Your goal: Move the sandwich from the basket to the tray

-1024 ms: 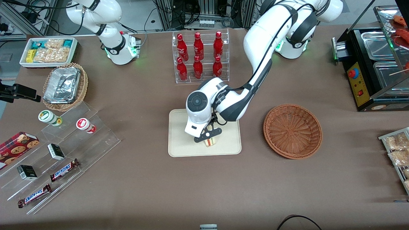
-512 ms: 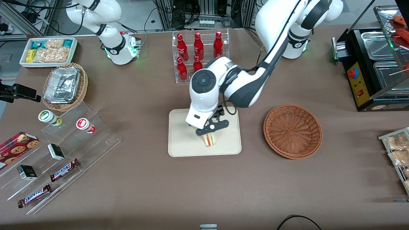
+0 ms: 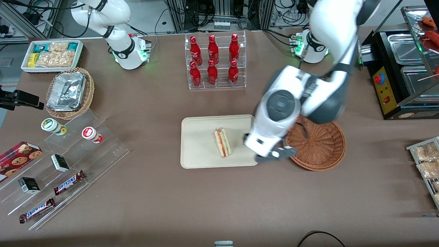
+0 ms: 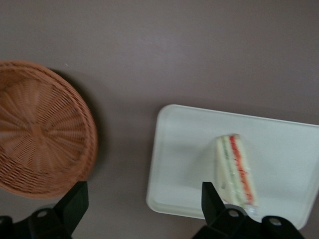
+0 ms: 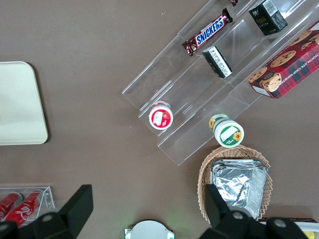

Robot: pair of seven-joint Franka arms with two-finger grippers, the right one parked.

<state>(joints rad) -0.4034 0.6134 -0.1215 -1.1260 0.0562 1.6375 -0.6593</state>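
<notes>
- Sandwich (image 3: 222,146) lies on the tray (image 3: 195,156); basket (image 3: 319,144) empty.
- Pincer (image 3: 276,155), spread wide and holding nothing, hangs between tray and basket.
- Retreat upward, clear of both rims.

Off the sandwich (image 3: 222,142) now — claw (image 3: 276,154) lifted and swung away toward the working arm's end of the tabletop, hanging open above the gap between tray (image 3: 198,144) and basket (image 3: 319,144). Sandwich left lying uncovered on the tray — released.
</notes>
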